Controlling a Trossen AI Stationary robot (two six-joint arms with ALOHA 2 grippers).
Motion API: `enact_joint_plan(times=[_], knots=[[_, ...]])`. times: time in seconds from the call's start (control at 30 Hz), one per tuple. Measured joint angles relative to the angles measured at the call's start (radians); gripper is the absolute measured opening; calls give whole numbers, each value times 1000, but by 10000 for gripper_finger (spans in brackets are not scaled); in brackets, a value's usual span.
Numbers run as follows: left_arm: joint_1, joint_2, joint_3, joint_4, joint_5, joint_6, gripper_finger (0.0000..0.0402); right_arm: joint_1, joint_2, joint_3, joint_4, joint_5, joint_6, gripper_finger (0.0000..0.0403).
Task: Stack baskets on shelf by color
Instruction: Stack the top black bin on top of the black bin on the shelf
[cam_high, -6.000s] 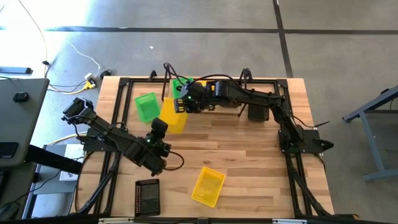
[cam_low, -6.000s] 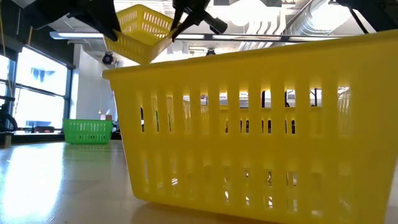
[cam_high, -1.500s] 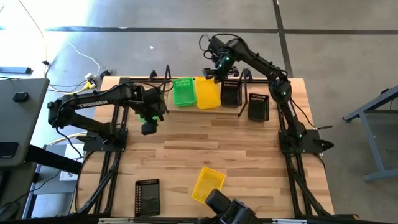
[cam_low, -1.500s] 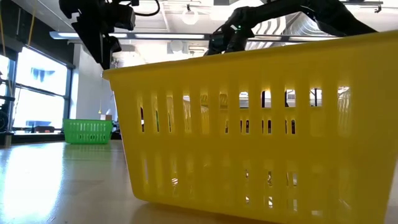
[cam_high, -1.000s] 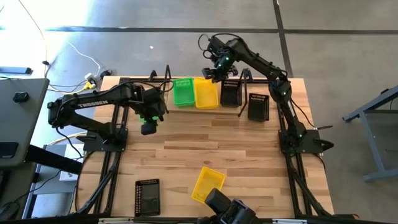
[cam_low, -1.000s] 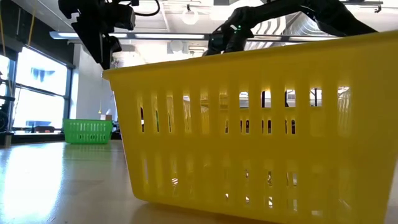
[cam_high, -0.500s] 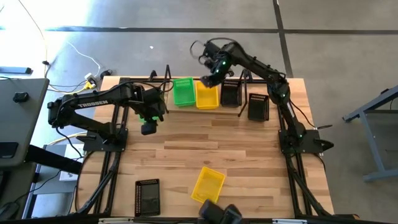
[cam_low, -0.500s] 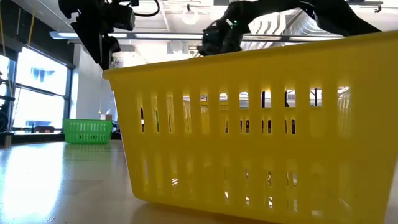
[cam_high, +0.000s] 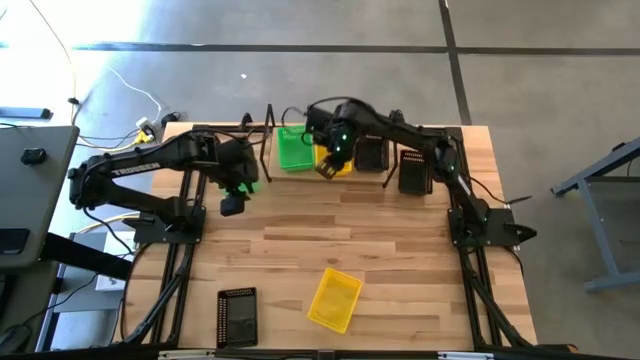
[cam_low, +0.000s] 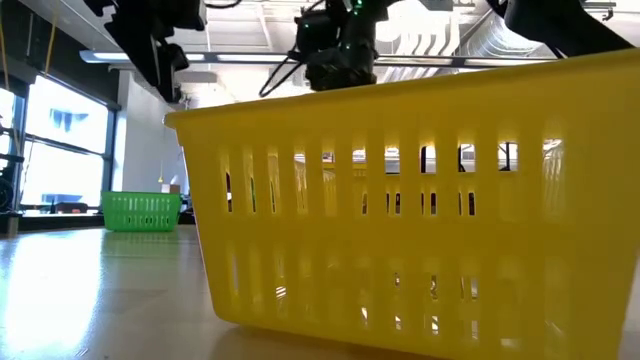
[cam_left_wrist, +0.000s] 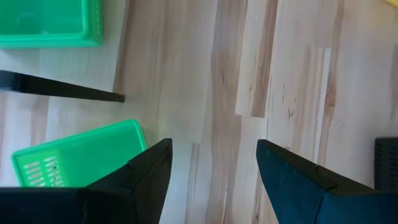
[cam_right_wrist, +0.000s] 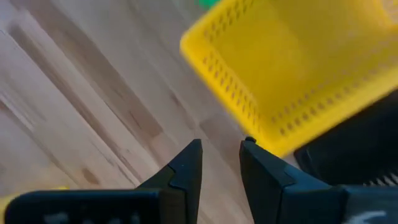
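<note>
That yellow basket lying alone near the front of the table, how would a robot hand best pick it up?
Probably from straight above, pinching one long wall of the yellow basket: its open mouth faces up, leaving the thin slotted rim exposed, with bare table all around it.

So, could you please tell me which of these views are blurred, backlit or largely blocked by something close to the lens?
Low view: the near yellow slotted plastic basket fills most of the frame, and bright windows and ceiling lights silhouette the arms. Right wrist view: the yellow mesh basket on the shelf looks smeared and soft. Left wrist view: the bright green plastic basket is slightly soft. High view: evenly lit and sharp.
</note>
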Motion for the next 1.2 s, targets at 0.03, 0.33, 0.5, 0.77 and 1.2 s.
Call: enact_joint_plan(times=[0.03,0.33,0.5,0.77,1.2], knots=[[0,-10,0,0,0,0,225,16,0,0,-17,21,5,94],[0,-62,0,1,0,13,225,156,-5,0,-19,82,19,94],[0,-79,0,0,0,34,225,215,-5,0,-19,133,56,94],[0,-81,0,-1,0,59,225,264,-9,0,-19,177,83,94],[0,-80,0,-1,-4,61,225,271,-96,-67,-18,252,26,94]])
